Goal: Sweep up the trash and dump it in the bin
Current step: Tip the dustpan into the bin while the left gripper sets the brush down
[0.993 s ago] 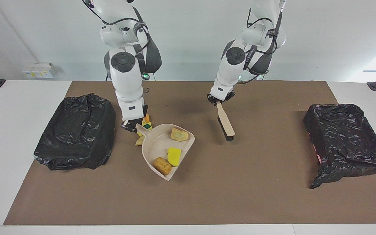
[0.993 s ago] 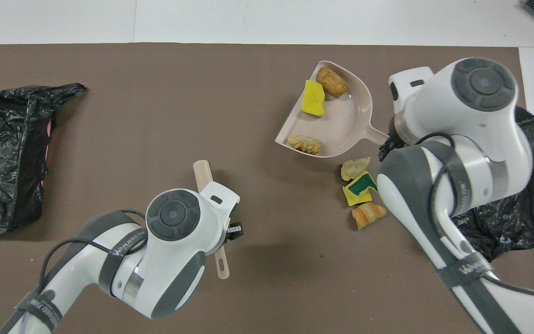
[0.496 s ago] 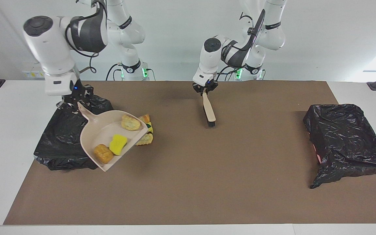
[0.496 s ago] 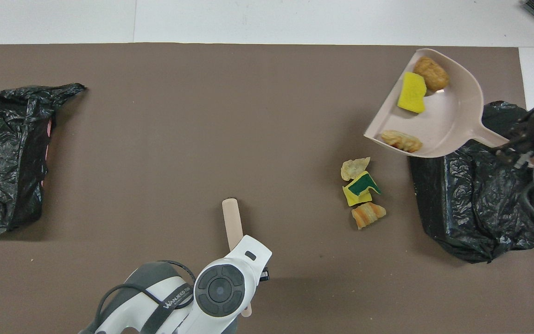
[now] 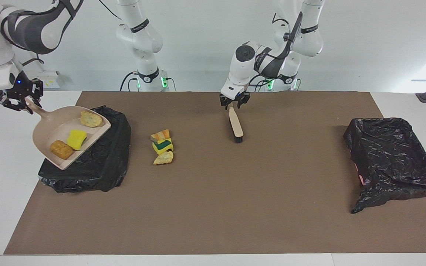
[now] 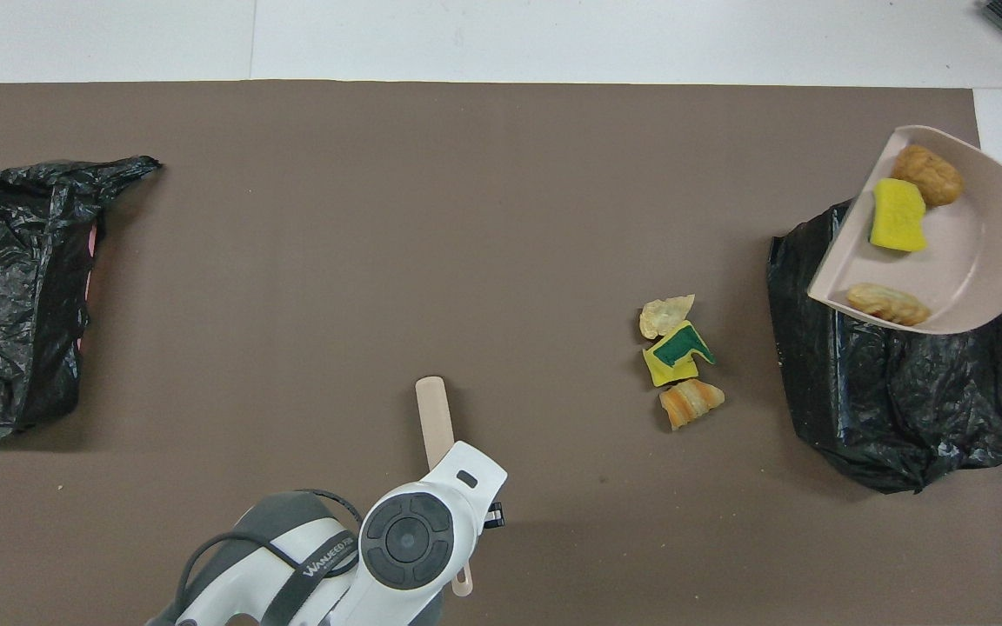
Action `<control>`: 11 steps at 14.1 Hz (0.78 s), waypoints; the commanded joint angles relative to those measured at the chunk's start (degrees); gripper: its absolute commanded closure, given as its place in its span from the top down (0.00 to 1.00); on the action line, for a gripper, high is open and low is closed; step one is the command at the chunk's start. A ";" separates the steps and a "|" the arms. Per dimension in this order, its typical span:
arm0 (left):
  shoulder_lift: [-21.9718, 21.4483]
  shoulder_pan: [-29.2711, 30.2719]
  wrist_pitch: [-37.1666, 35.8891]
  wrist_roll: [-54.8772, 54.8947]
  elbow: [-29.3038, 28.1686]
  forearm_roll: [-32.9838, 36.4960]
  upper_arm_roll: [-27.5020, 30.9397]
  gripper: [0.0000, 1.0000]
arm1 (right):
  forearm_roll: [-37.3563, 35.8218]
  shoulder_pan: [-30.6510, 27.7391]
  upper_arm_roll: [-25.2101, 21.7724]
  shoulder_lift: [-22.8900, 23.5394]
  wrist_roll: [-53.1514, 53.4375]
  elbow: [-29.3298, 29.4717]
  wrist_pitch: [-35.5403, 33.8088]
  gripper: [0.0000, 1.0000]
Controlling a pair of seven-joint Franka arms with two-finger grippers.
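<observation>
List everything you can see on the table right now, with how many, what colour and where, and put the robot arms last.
Dustpan: one, beige, held up over the bin bag at the right arm's end.
Trash in dustpan: three, one yellow sponge, two tan chunks.
Trash on mat: three, orange-tan chunk, yellow-green sponge, pale chunk, clustered beside that bin bag.
Brush: one, beige with dark bristles, bristle end on the mat.
Bin bags: two, black, one at each end of the table, the other.
Mat: one, brown, covering the table.
Right gripper: shut on the dustpan handle.
Left gripper: opening at the brush handle.
</observation>
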 commanded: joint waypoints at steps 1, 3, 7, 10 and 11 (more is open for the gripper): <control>2.15 5.40 -1.25 6.25 4.69 -0.07 0.19 1.00 | -9.95 0.70 1.50 -3.11 -0.71 -5.62 1.11 0.00; 3.91 9.45 -2.99 8.63 8.90 0.63 0.19 1.00 | -14.88 3.14 1.68 -4.69 -0.97 -9.31 4.70 0.00; 9.36 16.92 -15.03 15.75 23.30 4.33 0.19 1.00 | -23.24 6.32 1.68 -4.18 -1.76 -10.03 5.42 0.00; 8.93 23.25 -16.89 22.25 27.19 4.42 0.28 1.00 | -28.33 8.77 1.68 -3.48 -1.85 -10.39 5.87 0.00; 8.84 25.27 -18.72 24.62 29.03 4.42 0.28 1.00 | -30.88 10.09 1.68 -2.69 -1.85 -9.17 5.26 0.00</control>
